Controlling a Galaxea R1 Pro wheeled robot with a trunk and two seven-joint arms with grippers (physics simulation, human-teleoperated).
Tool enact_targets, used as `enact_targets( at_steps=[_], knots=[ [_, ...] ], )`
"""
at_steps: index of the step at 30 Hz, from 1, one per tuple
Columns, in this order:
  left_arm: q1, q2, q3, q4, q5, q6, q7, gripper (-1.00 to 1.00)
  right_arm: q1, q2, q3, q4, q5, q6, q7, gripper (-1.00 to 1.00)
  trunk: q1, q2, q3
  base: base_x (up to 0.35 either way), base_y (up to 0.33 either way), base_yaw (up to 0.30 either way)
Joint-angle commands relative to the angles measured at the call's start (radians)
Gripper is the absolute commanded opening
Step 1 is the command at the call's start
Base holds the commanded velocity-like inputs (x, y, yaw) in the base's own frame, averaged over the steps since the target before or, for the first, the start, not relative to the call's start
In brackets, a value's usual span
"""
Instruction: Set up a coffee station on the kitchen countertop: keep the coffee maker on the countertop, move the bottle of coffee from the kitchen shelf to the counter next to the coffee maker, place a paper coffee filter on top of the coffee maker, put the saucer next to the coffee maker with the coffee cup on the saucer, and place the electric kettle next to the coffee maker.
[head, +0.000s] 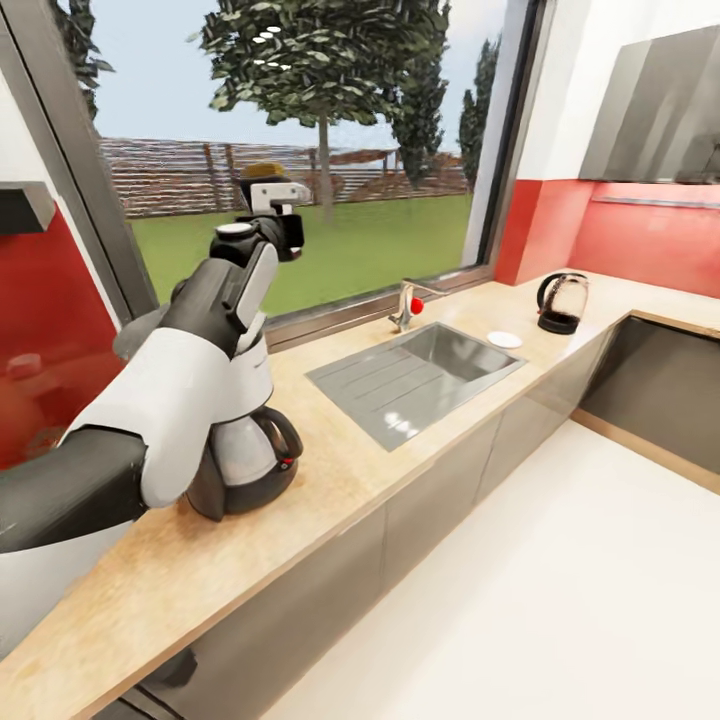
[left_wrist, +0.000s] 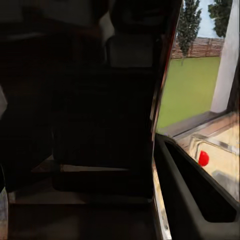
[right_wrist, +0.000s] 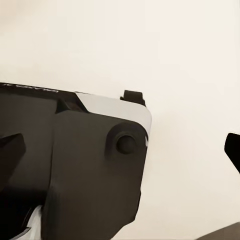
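- Left claw (head: 277, 203): raised in front of the window, closed, as far as I can judge, around the bottle of coffee (head: 262, 172). A brownish-gold cap shows just above the fingers in the head view. In the left wrist view a dark body sits between them.
- Right claw: I cannot tell whether it is wide or narrow. The right wrist view gives me the robot's own casing against a pale surface.
- Coffee maker (head: 245, 455): below the left claw and nearer me, standing on the countertop (head: 330, 500), partly hidden by the forearm.
- Electric kettle (head: 562, 302) and saucer (head: 505, 340): well off to the claw's right, beyond the sink (head: 415, 378).
- Handling, bottle: I judge it rigid, smooth-sided and fairly light. A grip around the body below the cap suits it. The smooth wall could slip, so I would keep it upright.
- Handling, kettle: the glass body looks fragile and too broad for the claw, so the black handle is where I would take hold.
- Handling, saucer: thin and flat, so I would pinch it at the rim.
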Motion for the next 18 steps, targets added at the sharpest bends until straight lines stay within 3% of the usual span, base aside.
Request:
enact_targets(
  at_steps=[1, 6, 7, 9, 14, 18],
  knots=[
    [0.005, 0.001, -0.004, -0.007, 0.005, 0.01, 0.003, -1.0, -0.001, 0.0, 0.007, -0.002, -0.004, 0.006, 0.001, 1.0, 0.001, -0.002, -0.002, 0.0, 0.0, -0.263],
    [0.033, -0.001, -0.008, -0.034, -0.001, 0.036, -0.013, -1.0, -0.001, 0.001, 0.009, -0.001, -0.003, 0.006, 0.001, 1.0, 0.001, -0.002, -0.002, 0.0, 0.0, -0.267],
    [0.164, 0.0, -0.015, -0.159, -0.003, 0.12, -0.296, -1.0, -0.001, 0.001, 0.009, -0.001, -0.003, 0.006, 0.0, 1.0, 0.001, -0.002, -0.002, 0.0, 0.0, -0.268],
    [0.222, 0.002, -0.054, -0.211, -0.004, 0.121, -0.352, -1.0, -0.001, 0.001, 0.009, -0.001, -0.003, 0.005, 0.001, 1.0, 0.001, -0.002, -0.002, 0.0, 0.0, -0.268],
    [0.298, 0.006, -0.09, -0.269, -0.005, 0.121, -0.427, -1.0, -0.001, 0.001, 0.01, 0.001, -0.003, 0.005, 0.001, 1.0, 0.001, -0.002, -0.002, 0.0, 0.0, -0.268],
    [0.341, 0.007, -0.096, -0.308, -0.004, 0.123, -0.444, -1.0, -0.001, 0.001, 0.01, 0.001, -0.002, 0.004, 0.001, 1.0, 0.001, -0.002, -0.002, 0.0, 0.0, -0.268]
  ],
)
